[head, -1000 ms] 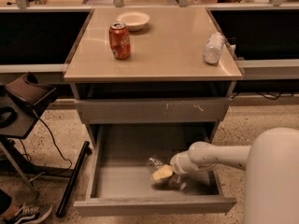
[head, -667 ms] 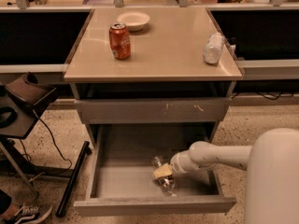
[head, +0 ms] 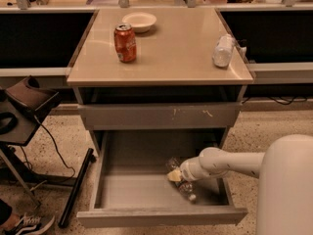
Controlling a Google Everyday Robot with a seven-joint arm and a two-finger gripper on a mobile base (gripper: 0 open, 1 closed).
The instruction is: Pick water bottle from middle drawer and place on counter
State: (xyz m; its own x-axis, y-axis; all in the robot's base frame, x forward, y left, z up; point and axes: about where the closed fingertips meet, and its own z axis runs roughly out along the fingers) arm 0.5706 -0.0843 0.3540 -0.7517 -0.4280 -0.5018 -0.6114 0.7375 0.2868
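The middle drawer [head: 132,195] is pulled open below the beige counter [head: 171,53]. A small clear crinkly water bottle [head: 182,185] lies on the drawer floor at the right, its white cap pointing to the front. My white arm reaches in from the right, and my gripper [head: 175,176] is down in the drawer right at the bottle, covering part of it.
On the counter stand a red soda can [head: 125,43], a white bowl [head: 139,21] and a frosted whitish bottle [head: 223,51] lying at the right edge. A grey drawer front with pale scratches [head: 161,115] is shut above. A black stand [head: 29,111] and cables are at the left.
My gripper has shifted slightly forward and down onto the bottle in the drawer. The things on the counter have not moved.
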